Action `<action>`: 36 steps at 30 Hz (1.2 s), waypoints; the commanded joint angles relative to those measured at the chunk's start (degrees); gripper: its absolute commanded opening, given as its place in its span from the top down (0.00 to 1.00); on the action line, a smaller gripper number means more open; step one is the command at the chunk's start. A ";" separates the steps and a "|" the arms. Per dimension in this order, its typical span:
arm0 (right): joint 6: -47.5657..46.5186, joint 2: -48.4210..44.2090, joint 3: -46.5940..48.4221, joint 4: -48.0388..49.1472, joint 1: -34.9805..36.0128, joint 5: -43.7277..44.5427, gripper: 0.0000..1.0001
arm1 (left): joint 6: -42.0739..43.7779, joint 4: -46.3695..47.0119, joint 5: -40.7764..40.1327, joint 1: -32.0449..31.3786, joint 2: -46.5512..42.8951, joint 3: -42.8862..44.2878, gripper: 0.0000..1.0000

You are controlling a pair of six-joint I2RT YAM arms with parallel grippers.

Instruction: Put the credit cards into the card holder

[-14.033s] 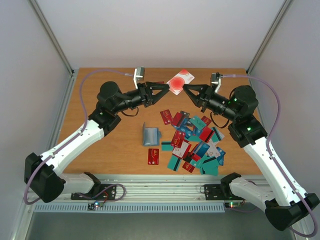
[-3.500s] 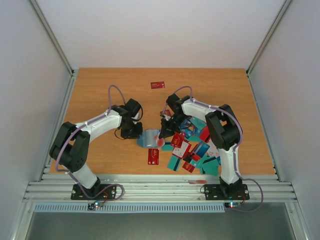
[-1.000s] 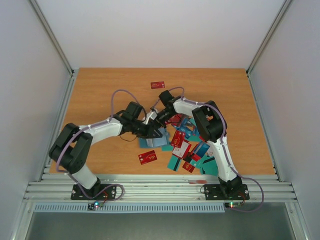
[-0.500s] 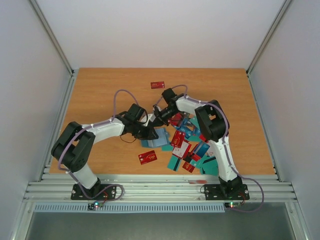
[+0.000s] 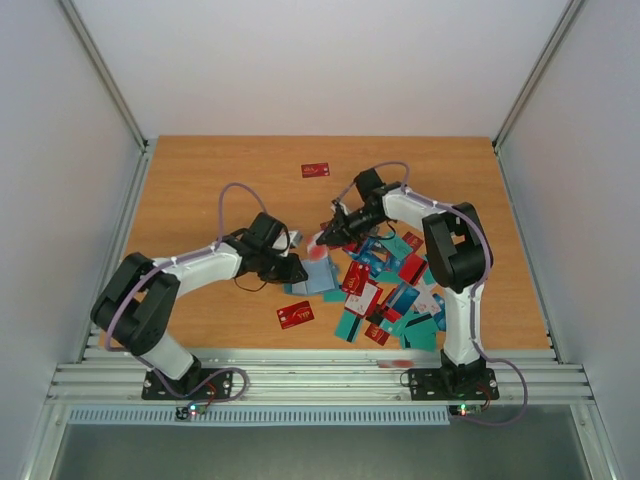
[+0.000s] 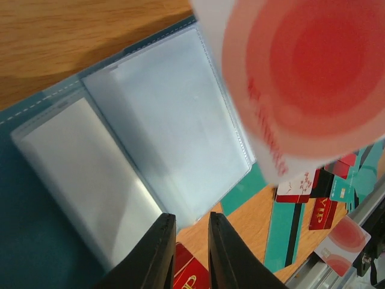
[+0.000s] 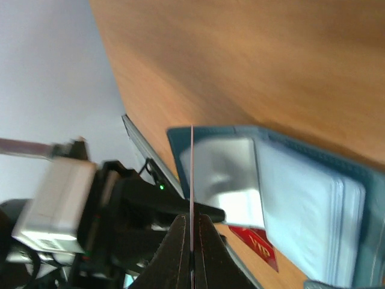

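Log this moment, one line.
left gripper: on edge of open holder, grip unclear | right gripper: shut on card, over holder

Top camera looks down from high behind, whole counter (image 5: 200, 180) in frame. Both wrist cameras are in tight, facing the open card holder (image 6: 150, 138) from opposite sides, and all three views share it.

On one tabletop (image 5: 200, 190) are recorded one card holder (image 6: 156, 126), two white cards (image 6: 301, 78) printed with red circles, one of them on the metal rail, two single red cards (image 5: 315, 170), and one heap (image 5: 390, 295) of overlapped red, teal, blue and white cards, too many to be counted.
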 commanded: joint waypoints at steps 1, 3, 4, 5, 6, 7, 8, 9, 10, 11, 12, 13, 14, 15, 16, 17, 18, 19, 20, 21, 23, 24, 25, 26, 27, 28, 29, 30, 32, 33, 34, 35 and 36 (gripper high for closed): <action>1.60 -3.39 -7.75 6.08 0.64 -2.18 0.99 | -1.20 2.12 -2.49 0.29 -3.20 -1.76 0.82; 2.08 -4.03 -10.30 8.09 1.06 -3.06 0.99 | -1.93 2.86 -2.29 0.62 -3.77 -2.51 0.82; 1.93 -4.17 -11.08 8.41 1.36 -3.16 0.99 | -2.12 3.16 -1.93 0.88 -3.71 -2.79 0.83; 1.83 -4.32 -11.65 8.72 1.63 -3.34 0.99 | -2.29 3.52 -1.46 1.10 -3.68 -3.11 0.83; 1.59 -4.53 -12.07 8.88 2.00 -3.39 0.99 | -2.52 4.01 -0.96 1.49 -3.65 -3.51 0.83; 1.29 -4.73 -12.43 8.97 2.40 -3.26 0.99 | -2.87 4.54 -0.64 1.72 -3.61 -3.88 0.83; 0.99 -4.90 -12.80 9.10 2.71 -3.04 0.99 | -3.17 5.19 -0.29 1.99 -3.60 -4.25 0.83; 0.91 -5.04 -13.13 9.44 2.94 -2.97 0.99 | -3.49 5.49 -0.04 2.30 -3.53 -4.54 0.83; 1.00 -5.07 -13.41 10.13 3.10 -3.13 0.99 | -3.99 6.02 0.31 2.58 -3.43 -4.81 0.82; 1.29 -5.04 -13.80 10.96 3.20 -3.44 0.99 | -4.30 6.75 0.85 2.80 -3.25 -5.31 0.82; 1.72 -4.89 -14.18 12.06 3.31 -3.76 0.99 | -4.83 7.37 1.24 2.96 -3.07 -5.63 0.82; 2.31 -4.69 -14.46 13.20 3.40 -4.19 0.99 | -5.19 8.44 2.04 3.25 -2.92 -5.98 0.82; 2.69 -4.54 -14.67 14.22 3.53 -4.62 0.99 | -5.78 9.31 2.74 3.49 -2.82 -6.34 0.81; 3.25 -4.35 -15.00 15.52 3.77 -5.02 0.99 | -6.32 10.12 3.44 3.73 -2.69 -6.65 0.81; 3.91 -4.20 -15.38 16.96 4.04 -5.49 0.99 | -6.75 11.17 4.28 4.01 -2.64 -6.92 0.81; 4.45 -4.01 -15.69 18.30 4.37 -6.02 0.99 | -7.41 12.19 5.13 4.32 -2.58 -7.26 0.80; 4.85 -3.88 -15.90 19.29 4.65 -6.20 0.99 | -7.88 13.34 5.87 4.75 -2.56 -7.52 0.79; 5.00 -3.79 -15.95 19.81 4.90 -6.19 0.99 | -8.64 14.12 6.43 5.11 -2.39 -7.81 0.79; 4.87 -3.69 -15.90 19.86 5.12 -5.74 0.99 | -9.11 14.15 6.86 5.50 -2.27 -7.74 0.79; 4.77 -3.68 -15.88 19.82 5.20 -5.40 0.99 | -9.73 14.08 7.23 5.89 -2.20 -7.59 0.79; 4.75 -3.65 -15.87 20.03 5.34 -5.13 0.99 | -10.69 15.31 8.15 6.62 -2.33 -8.17 0.78; 4.84 -3.54 -15.87 20.24 5.36 -5.16 0.99 | -11.56 16.23 8.82 6.97 -2.45 -8.55 0.77; 5.09 -3.44 -15.98 20.80 5.28 -5.38 0.99 | -12.00 16.72 9.55 7.17 -2.35 -8.85 0.76; 5.48 -3.41 -16.23 21.67 5.35 -5.63 0.99 | -12.49 18.32 10.29 7.30 -2.07 -8.98 0.76; 6.04 -3.39 -16.49 22.59 5.37 -5.89 0.99 | -12.96 19.20 10.75 7.39 -1.76 -9.02 0.75; 6.61 -3.34 -16.75 23.65 5.36 -6.25 0.99 | -13.18 19.87 11.24 7.46 -1.37 -9.06 0.75; 7.13 -3.26 -16.97 24.60 5.36 -6.65 0.99 | -13.56 20.71 11.83 7.62 -0.86 -9.30 0.75; 7.88 -3.16 -17.13 25.42 5.36 -6.96 0.99 | -13.90 21.72 12.37 7.72 -0.42 -9.39 0.75; 9.05 -2.86 -17.35 27.37 5.37 -7.72 0.99 | -14.92 23.16 13.15 8.19 0.25 -9.84 0.74; 9.68 -2.67 -17.44 28.29 5.34 -8.06 0.99 | -15.53 24.63 13.80 8.47 0.51 -10.28 0.73; 10.40 -2.63 -17.60 29.26 5.36 -8.33 0.99 | -16.32 25.74 14.18 8.88 0.66 -10.71 0.72; 11.44 -2.43 -17.88 30.69 5.36 -8.70 0.99 | -16.79 26.87 14.84 9.22 0.90 -11.16 0.71; 12.65 -2.40 -18.20 32.33 5.37 -9.06 0.99 | -17.52 28.22 15.44 9.60 1.15 -11.55 0.71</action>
